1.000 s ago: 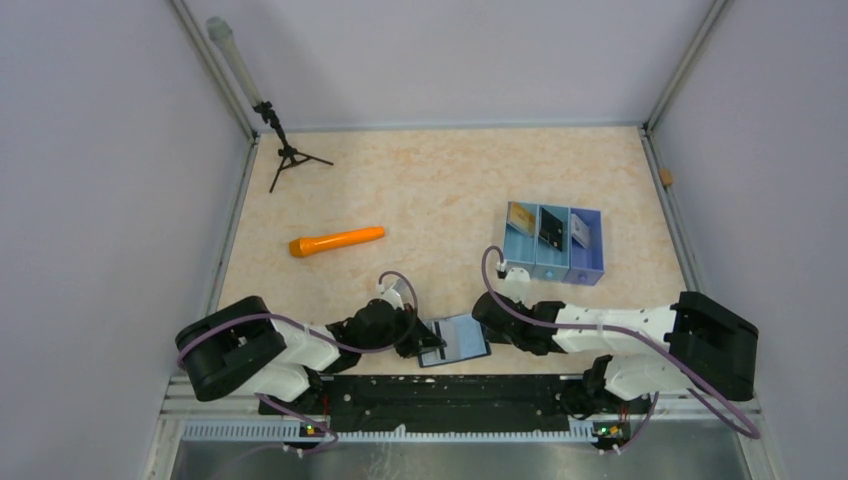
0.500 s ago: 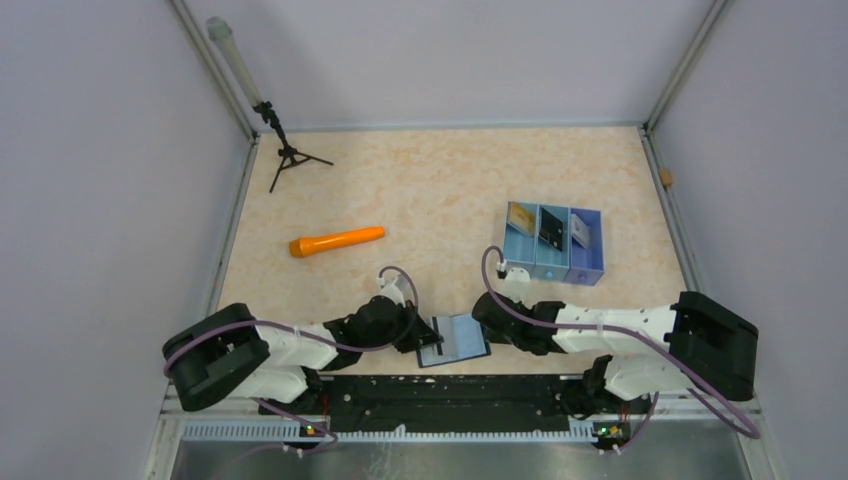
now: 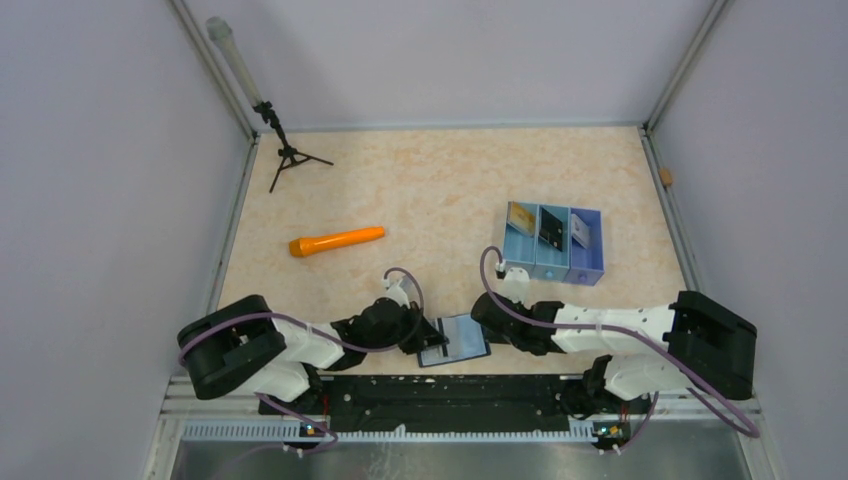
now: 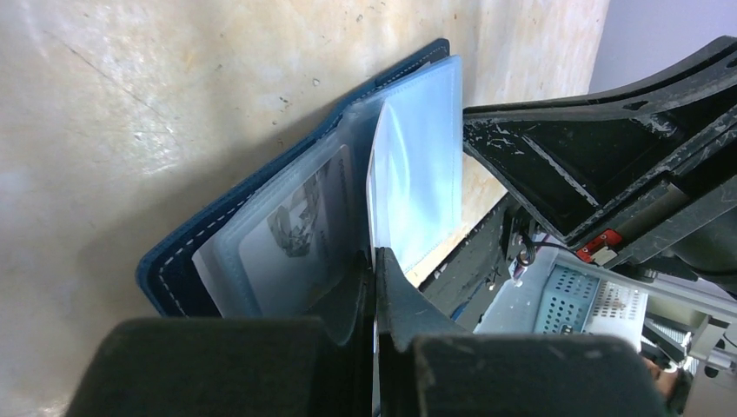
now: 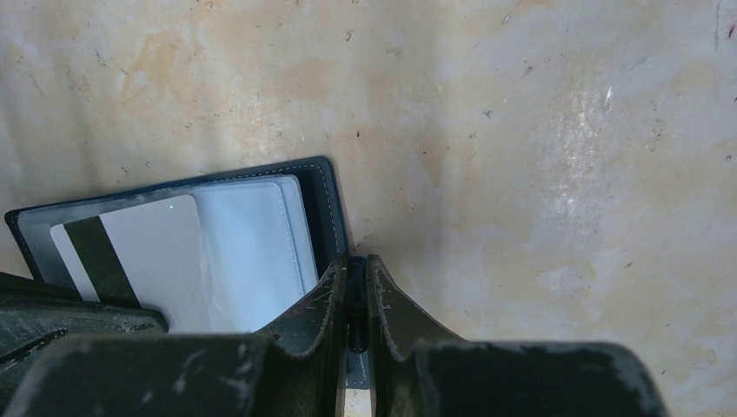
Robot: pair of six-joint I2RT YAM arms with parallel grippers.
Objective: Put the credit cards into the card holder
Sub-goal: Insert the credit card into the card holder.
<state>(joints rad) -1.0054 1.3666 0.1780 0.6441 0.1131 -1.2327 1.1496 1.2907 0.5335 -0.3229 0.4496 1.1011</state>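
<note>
Each end of card holder point(image 3: 458, 338) is partly hidden under left gripper point(image 3: 432, 345) and right gripper point(image 3: 484, 335) in top view. Pinched leaf edge is lost between left fingers point(image 4: 395, 304). Print on sleeved card point(image 4: 291, 239) is blurred. Corner of white card point(image 5: 143, 256) is covered by dark gripper body. Cards in compartment tray point(image 3: 552, 270) are too small to be read. Small object point(image 3: 665, 178) by right wall cannot be identified.

the left arm point(image 3: 300, 345) and right arm point(image 3: 610, 325) share white links, black joints, and looping purple cables point(image 3: 484, 268).
</note>
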